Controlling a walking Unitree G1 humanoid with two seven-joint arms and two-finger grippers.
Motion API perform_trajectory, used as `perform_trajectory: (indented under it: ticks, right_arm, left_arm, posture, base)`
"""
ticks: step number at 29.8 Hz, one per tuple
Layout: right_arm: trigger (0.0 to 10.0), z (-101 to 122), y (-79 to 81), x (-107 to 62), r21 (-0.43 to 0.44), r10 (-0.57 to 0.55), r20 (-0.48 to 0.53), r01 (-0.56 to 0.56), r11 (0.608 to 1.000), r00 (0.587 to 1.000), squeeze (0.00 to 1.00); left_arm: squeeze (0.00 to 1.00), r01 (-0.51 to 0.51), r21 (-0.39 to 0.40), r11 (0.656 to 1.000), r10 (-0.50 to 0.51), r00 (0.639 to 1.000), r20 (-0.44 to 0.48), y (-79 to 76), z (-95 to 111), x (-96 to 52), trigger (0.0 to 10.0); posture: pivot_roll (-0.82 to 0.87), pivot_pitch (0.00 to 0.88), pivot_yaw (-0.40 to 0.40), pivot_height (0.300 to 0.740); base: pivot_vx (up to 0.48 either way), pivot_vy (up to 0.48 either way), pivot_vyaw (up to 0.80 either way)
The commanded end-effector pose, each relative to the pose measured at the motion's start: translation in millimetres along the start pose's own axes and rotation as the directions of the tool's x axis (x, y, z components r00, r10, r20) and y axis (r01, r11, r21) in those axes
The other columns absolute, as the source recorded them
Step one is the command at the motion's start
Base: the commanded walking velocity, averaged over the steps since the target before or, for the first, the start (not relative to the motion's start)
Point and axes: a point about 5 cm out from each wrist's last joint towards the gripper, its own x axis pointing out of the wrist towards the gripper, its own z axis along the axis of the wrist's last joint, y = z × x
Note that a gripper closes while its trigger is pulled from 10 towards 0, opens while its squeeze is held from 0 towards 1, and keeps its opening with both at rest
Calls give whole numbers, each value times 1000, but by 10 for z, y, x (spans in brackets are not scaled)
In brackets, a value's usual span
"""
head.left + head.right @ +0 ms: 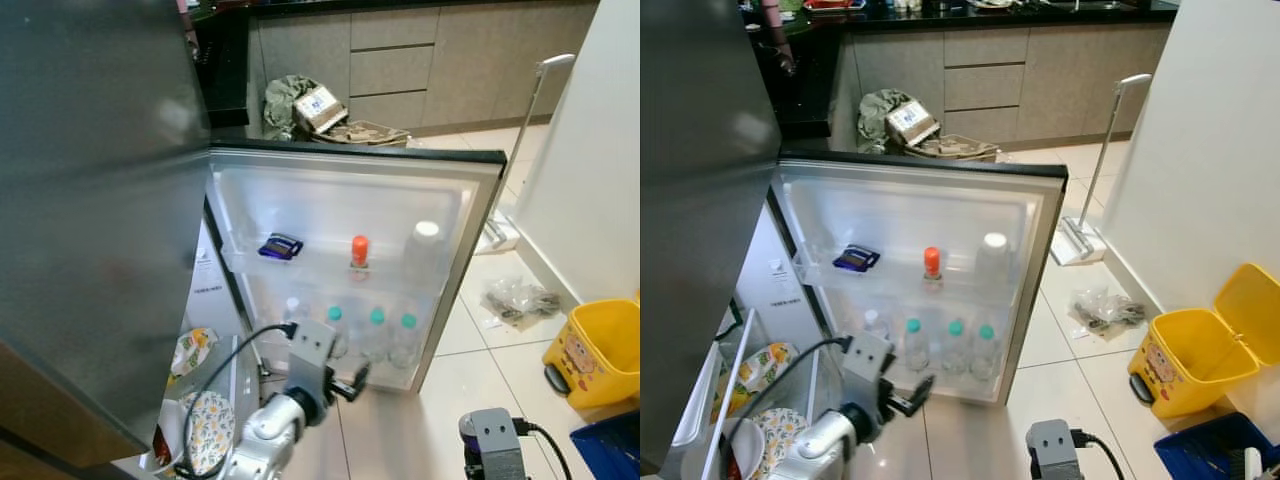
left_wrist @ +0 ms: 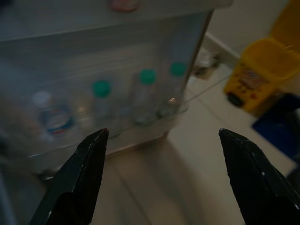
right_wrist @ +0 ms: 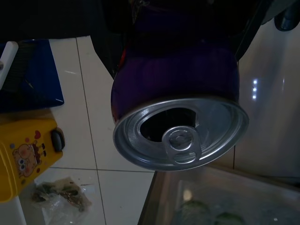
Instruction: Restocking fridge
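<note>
- Fridge door (image 1: 455,215) stood swung wide open, inner shelves facing the camera; grey fridge body (image 1: 90,200) filled the robot's left side.
- Yellow bin (image 1: 600,350) sat on the tiled floor at far right, a blue crate (image 1: 610,445) just beside it.
- White floor mop (image 1: 1095,190) leaned by the white wall, a crumpled plastic bag (image 1: 1105,308) on the floor near it.
- Left arm reached low toward the door; left pincer (image 1: 350,385) was open, fingers spread wide in the wrist view, near the lower door shelf and not touching anything.
- Lower door shelf held three green-capped bottles (image 1: 377,335) and one white-capped bottle (image 2: 47,115), all upright in a row.
- Upper door shelf carried a white-capped bottle (image 1: 424,250), an orange-capped bottle (image 1: 359,252) and a dark blue packet (image 1: 281,246).
- Right pincer (image 3: 187,18) was closed around a purple can (image 3: 176,79), silver top with pull tab facing the wrist camera, above the floor and not yet in the fridge.
- Patterned dishes (image 1: 205,420) sat at the fridge's lower left.
</note>
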Motion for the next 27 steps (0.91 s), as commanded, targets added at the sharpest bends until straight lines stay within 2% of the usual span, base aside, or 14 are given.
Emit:
perform_trajectory:
  ticks: [1, 5, 6, 12, 19, 27]
  right_arm:
    - [10000, -1, 5, 1, -1, -2, -3, 2, 1000, 1000, 0]
    - [10000, 4, 5, 4, 0, -1, -2, 1, 1000, 1000, 0]
    - [10000, 13, 11, 7, 0, 0, 3, 0, 1000, 1000, 0]
    - [10000, 24, 15, 7, -6, 6, 12, -6, 1000, 1000, 0]
    - [10000, 15, -6, 7, -11, 4, 7, -4, 1000, 1000, 0]
    - [10000, 9, -2, 4, -14, 8, 4, -8, 1000, 1000, 0]
  left_arm:
    - [0, -16, 68, 998, 18, 999, -31, 25, -87, -43, 10000]
    - [0, -19, 72, 997, 22, 999, -44, 28, -121, -52, 10000]
    - [0, -17, 87, 996, 23, 997, -73, 30, -201, -83, 10000]
    - [0, -14, 109, 994, 27, 992, -124, 30, -365, -175, 10000]
    - [0, -29, 132, 991, 44, 993, -112, 17, -356, -154, 10000]
    - [0, -60, 142, 988, 76, 991, -114, 42, -358, -128, 10000]
  posture:
    - [-121, 50, 14, 740]
    - [-121, 49, 12, 740]
    - [-122, 47, 9, 740]
    - [-124, 48, 6, 740]
    - [-125, 47, 1, 740]
    - [-125, 47, -1, 740]
  base:
    - [0, 0, 0]
    - [0, 0, 0]
    - [0, 0, 0]
    - [0, 0, 0]
    - [0, 0, 0]
    - [30, -362, 0]
